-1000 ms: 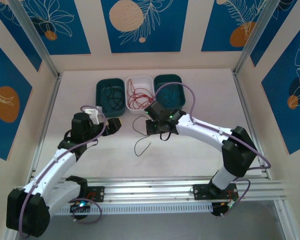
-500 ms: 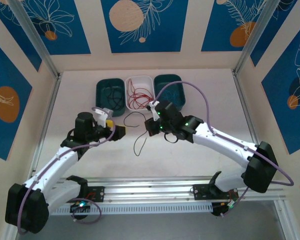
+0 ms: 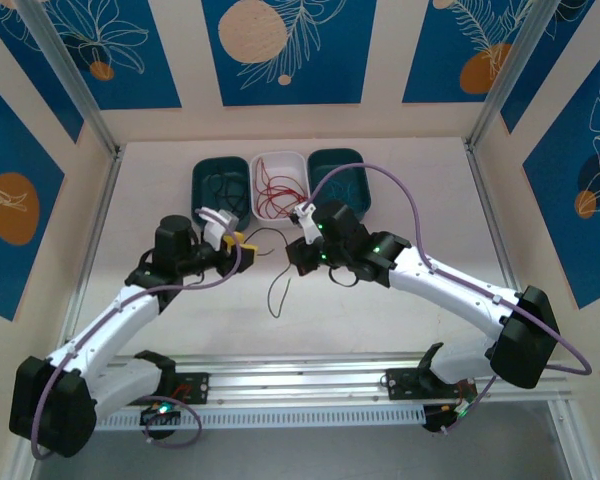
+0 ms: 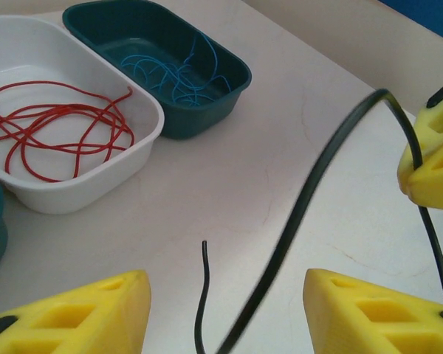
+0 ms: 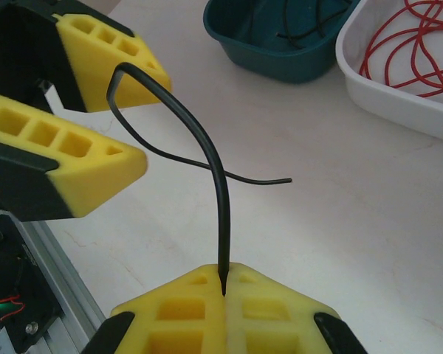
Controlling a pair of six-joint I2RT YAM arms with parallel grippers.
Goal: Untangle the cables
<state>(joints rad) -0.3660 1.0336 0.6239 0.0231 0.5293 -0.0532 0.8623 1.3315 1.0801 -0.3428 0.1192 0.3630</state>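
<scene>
Pinched shut, my right gripper holds a middle part of a thin black cable, which stands up out of the seam between my yellow foam pads. From there the wire arches over to my left gripper. Its yellow fingers stand partly apart, and the cable passes through the gap unclamped. A loose tail of it trails down toward the pale table between my two arms. Farther back on the table, three oblong plastic trays sit side by side. The teal tray on the left holds black cables. The white tray in the middle holds red cables in loose loops. The teal tray on the right holds thin blue cables.
</scene>
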